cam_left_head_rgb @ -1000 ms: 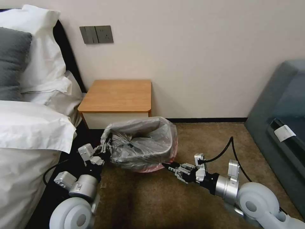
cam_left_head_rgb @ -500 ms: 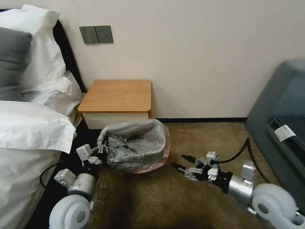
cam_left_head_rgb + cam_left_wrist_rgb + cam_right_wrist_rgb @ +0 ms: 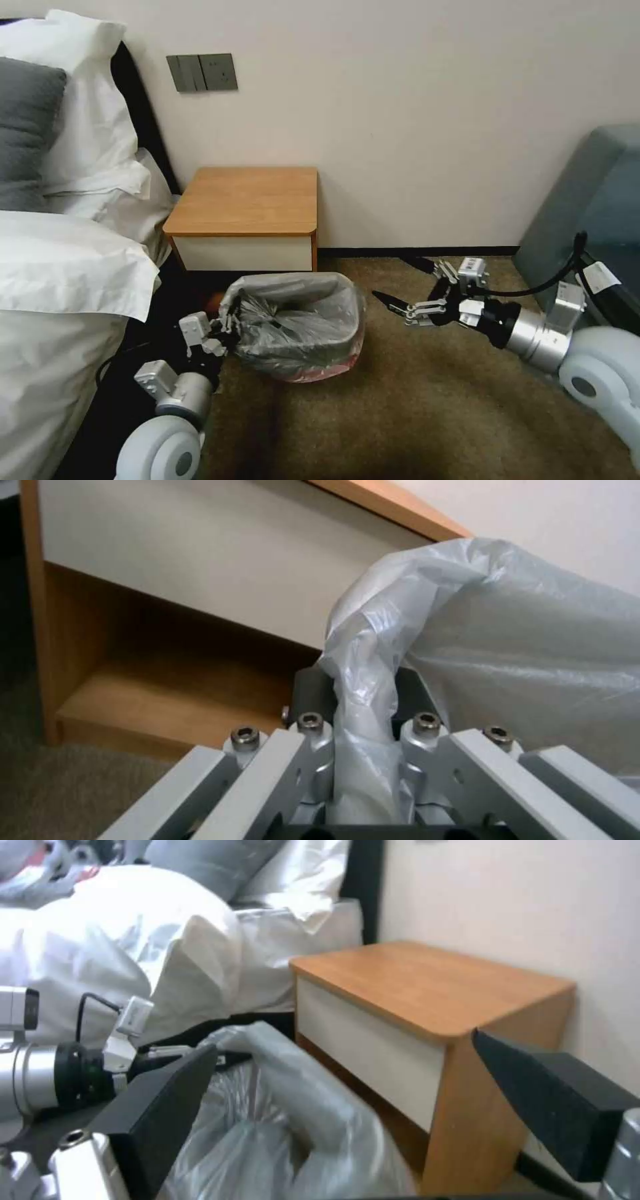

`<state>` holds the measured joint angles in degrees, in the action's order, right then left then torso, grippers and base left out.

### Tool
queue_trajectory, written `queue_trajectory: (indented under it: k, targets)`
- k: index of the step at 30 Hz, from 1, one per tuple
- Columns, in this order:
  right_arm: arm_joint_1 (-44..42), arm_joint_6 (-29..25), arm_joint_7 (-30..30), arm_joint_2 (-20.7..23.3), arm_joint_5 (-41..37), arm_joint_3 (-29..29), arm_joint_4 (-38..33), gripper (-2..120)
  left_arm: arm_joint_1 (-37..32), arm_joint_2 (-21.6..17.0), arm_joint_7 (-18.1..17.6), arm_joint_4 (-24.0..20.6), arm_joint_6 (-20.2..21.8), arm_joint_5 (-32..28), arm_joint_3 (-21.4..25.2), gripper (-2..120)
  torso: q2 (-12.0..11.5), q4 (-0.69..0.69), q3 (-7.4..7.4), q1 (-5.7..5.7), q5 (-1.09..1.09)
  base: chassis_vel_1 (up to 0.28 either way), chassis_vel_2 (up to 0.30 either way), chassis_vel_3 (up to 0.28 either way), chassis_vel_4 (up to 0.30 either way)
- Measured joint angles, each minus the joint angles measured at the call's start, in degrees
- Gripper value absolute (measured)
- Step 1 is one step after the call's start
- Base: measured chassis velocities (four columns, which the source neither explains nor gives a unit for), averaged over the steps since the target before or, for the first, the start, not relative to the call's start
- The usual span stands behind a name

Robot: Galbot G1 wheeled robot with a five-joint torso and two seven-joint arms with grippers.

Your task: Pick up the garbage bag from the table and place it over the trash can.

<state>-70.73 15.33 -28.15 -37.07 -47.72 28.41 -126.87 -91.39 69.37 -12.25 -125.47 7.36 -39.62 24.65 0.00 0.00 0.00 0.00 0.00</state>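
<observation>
The grey translucent garbage bag (image 3: 293, 320) is draped over the trash can (image 3: 331, 339), which stands on the carpet in front of the table (image 3: 247, 200); the bag hides most of the can. Pinkish bag edge shows at the can's base. My left gripper (image 3: 227, 327) is at the can's left rim, shut on a fold of the bag (image 3: 363, 750) between its fingers (image 3: 313, 730). To the right of the can, my right gripper (image 3: 393, 279) hovers open and holds nothing. In the right wrist view its fingers (image 3: 167, 1105) frame the bag (image 3: 287, 1120) and the table (image 3: 427, 985).
A bed with white linen (image 3: 60, 267) lies close on the left. A dark grey sofa (image 3: 587, 220) stands at the right. The wall with a black baseboard (image 3: 433, 251) runs behind. Open brown carpet (image 3: 400, 413) lies in front of the can.
My right gripper opened, pulled away from the can's front and rose back to the right. The can shifted slightly. My left gripper kept its hold on the bag.
</observation>
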Motion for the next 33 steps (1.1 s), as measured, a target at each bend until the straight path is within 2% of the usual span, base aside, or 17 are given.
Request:
queue_trajectory:
  k: [2,3,5,6,8,13,16,18,21,22,25,26,28,30,33]
  targets:
    - [5.34,0.43,-0.06,1.93,0.43,-5.0,0.88,98,-0.03,0.21,-0.05,-0.06,-0.25,2.16,-0.92,7,0.0,0.0,0.0,0.0,0.0,0.0,0.0,0.0,0.0]
    - [5.34,0.43,-0.06,1.93,0.43,-5.0,0.88,98,-0.03,0.21,-0.05,-0.06,-0.25,2.16,-0.92,7,0.0,0.0,0.0,0.0,0.0,0.0,0.0,0.0,0.0]
    - [9.63,0.53,-0.09,4.07,1.24,-10.66,1.22,98,-0.23,0.48,-0.11,-0.36,-0.82,4.42,-1.67,7,0.0,0.01,0.0,0.0,0.0,0.0,0.0,0.0,0.0]
    - [9.63,0.53,-0.09,4.07,1.24,-10.66,1.22,98,-0.23,0.48,-0.11,-0.36,-0.82,4.42,-1.67,7,0.0,0.01,0.0,0.0,0.0,0.0,0.0,0.0,0.0]
    - [13.07,0.65,-0.21,5.25,3.47,-15.81,1.1,98,-0.51,0.7,-0.28,-1.18,-1.12,6.12,-2.41,7,0.0,0.0,0.0,0.0,0.0,0.0,0.0,0.0,0.0]
    - [16.99,0.74,-0.3,5.48,6.37,-20.86,0.88,94,-0.84,0.88,-0.55,-2.09,-1.37,7.93,-3.16,7,0.0,-0.01,0.0,0.0,0.0,0.0,0.0,0.0,0.0]
    - [23.32,2.41,0.0,4.75,9.45,-27.68,0.54,80,-1.45,1.04,-0.55,-2.85,-2.15,11.13,-3.8,7,0.0,0.0,0.0,0.0,0.0,0.0,0.0,0.0,0.0]
    - [24.06,2.58,0.07,4.61,9.96,-28.48,0.54,77,-1.5,1.05,-0.55,-2.93,-2.24,11.42,-3.85,7,0.0,0.0,0.0,0.0,0.0,0.0,0.0,0.0,0.0]
    - [29.86,4.13,0.93,2.93,14.59,-34.62,0.63,61,-1.93,1.12,-0.55,-3.46,-2.69,14.21,-4.17,7,0.0,0.0,0.0,0.0,-0.01,0.0,0.0,0.0,0.0]
    - [29.86,4.13,0.93,2.93,14.59,-34.62,0.63,61,-1.93,1.12,-0.55,-3.46,-2.69,14.21,-4.17,7,0.0,0.0,0.0,0.0,-0.01,0.0,0.0,0.0,0.0]
    - [33.22,5.31,1.07,1.37,18.53,-38.24,0.5,45,-1.93,1.2,-0.54,-3.46,-2.77,15.83,-4.42,7,0.0,0.01,0.0,0.0,-0.01,0.0,0.0,0.0,0.0]
    - [33.22,5.31,1.07,1.37,18.53,-38.24,0.5,45,-1.93,1.2,-0.54,-3.46,-2.77,15.83,-4.42,7,0.0,0.01,0.0,0.0,-0.01,0.0,0.0,0.0,0.0]
    - [35.05,6.21,1.12,0.29,20.86,-40.94,0.62,35,-1.89,1.39,-0.54,-3.53,-2.78,16.51,-4.73,7,0.0,0.01,0.0,0.0,-0.01,0.0,0.0,0.0,0.0]
    - [35.68,6.72,1.2,-0.14,21.97,-41.98,0.75,32,-1.87,1.51,-0.54,-3.57,-2.77,16.98,-4.84,7,0.0,0.0,0.0,0.0,-0.01,0.0,0.0,0.0,0.0]
    - [37.14,8.49,1.79,-1.28,23.77,-44.88,1.12,17,-1.86,1.94,-0.54,-3.57,-2.78,18.15,-5.17,7,0.0,0.0,0.0,0.0,-0.01,0.0,0.0,0.0,0.0]
